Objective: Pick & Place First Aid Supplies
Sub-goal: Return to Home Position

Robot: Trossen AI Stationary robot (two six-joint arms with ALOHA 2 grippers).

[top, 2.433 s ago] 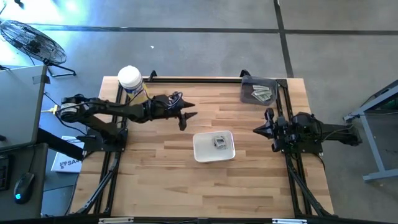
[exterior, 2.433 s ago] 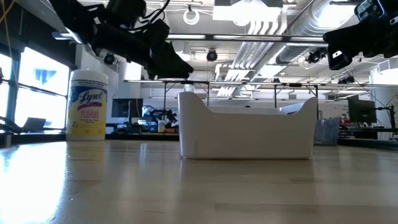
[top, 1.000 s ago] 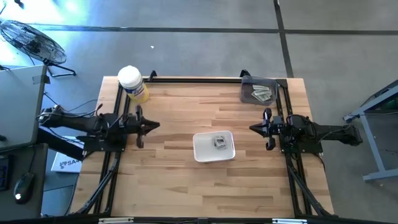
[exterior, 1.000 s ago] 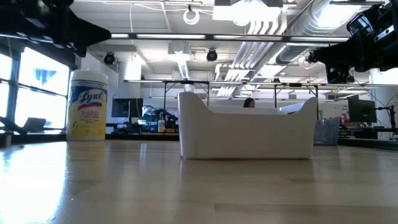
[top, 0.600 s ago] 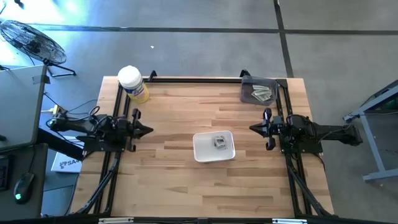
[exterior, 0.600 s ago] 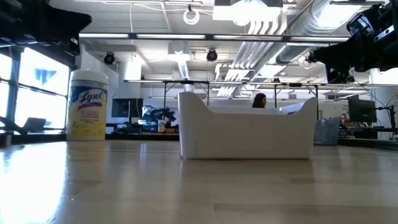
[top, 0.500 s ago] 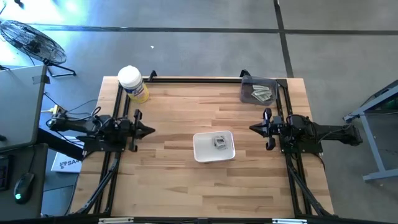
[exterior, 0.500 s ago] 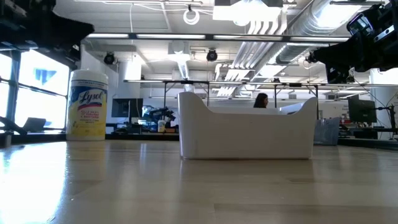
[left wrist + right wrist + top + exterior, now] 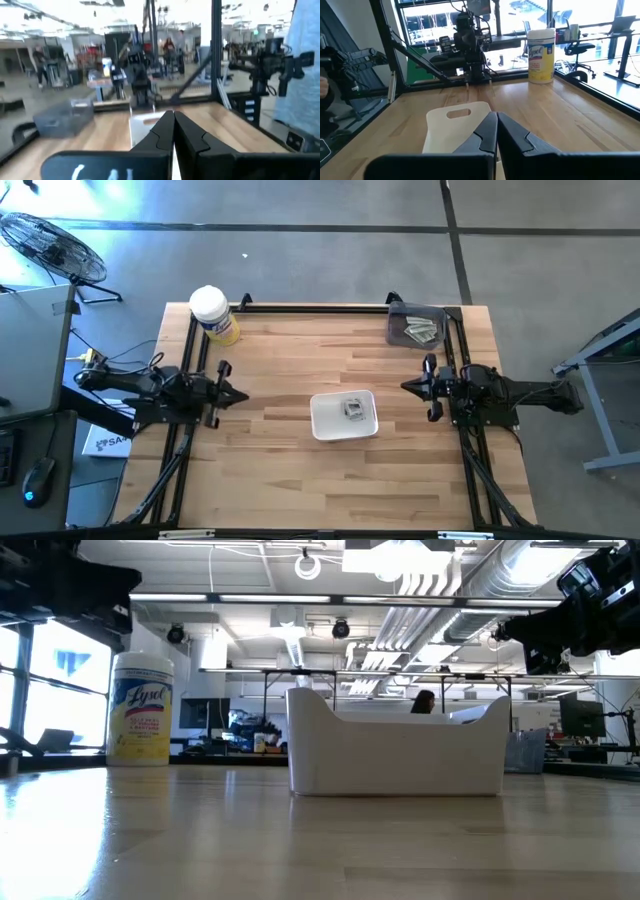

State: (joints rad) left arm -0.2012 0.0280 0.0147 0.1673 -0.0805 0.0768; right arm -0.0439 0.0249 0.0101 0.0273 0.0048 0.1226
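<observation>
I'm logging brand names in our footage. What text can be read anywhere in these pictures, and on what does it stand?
"Lysol": on the yellow canister; the smaller print below is too small to read.
Blue print on the white box on the floor: too small to read.
Print on the packets in the white tray: too small.
White marks on the base of the left tool: cut off, unreadable.

One white tray (image 9: 320, 424), one black bin (image 9: 396, 330), one yellow canister (image 9: 213, 314), two claws (image 9: 238, 393) (image 9: 407, 387).
</observation>
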